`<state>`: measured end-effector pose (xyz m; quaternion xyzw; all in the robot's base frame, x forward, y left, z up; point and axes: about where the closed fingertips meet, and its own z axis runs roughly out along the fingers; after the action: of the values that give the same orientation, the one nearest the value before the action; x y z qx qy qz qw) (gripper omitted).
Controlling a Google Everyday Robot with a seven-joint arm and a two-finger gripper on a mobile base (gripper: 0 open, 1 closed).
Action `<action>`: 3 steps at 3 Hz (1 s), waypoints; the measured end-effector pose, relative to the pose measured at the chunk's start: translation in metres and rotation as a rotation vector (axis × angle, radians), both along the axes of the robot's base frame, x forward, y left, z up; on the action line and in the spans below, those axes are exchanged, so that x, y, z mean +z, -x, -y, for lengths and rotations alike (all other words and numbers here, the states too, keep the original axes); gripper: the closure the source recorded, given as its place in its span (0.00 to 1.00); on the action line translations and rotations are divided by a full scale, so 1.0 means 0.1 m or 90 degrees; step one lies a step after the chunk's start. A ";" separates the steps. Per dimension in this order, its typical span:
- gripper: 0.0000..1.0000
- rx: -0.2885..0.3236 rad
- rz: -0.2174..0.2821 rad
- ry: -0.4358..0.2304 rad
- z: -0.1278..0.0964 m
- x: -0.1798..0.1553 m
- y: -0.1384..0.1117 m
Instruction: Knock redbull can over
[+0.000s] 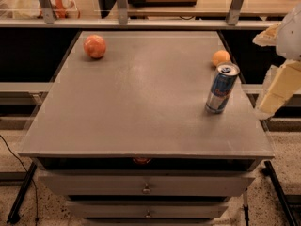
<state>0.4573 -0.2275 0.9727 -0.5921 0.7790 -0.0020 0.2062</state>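
camera view: redbull can near gripper, seemingly apart

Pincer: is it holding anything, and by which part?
Nothing held. The pincer sits right of the table, apart from the standing redbull can.

No legible text (gripper at right)

table: 1.
redbull can: 1.
round fruits: 2, being 1 larger reddish-orange fruit and 1 smaller orange fruit.
drawers below the tabletop: 2 in view, upper drawer and lower drawer.
drawer knobs: 2, upper knob and lower knob.
gripper: 1, at the right edge, just beside the table, near the can.
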 end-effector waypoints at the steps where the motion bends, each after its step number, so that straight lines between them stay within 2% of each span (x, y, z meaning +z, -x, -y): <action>1: 0.00 0.000 0.006 -0.096 0.04 -0.10 -0.16; 3: 0.00 0.014 0.010 -0.315 0.01 -0.35 -0.33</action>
<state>0.4903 -0.2280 0.9373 -0.5318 0.7479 0.1865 0.3509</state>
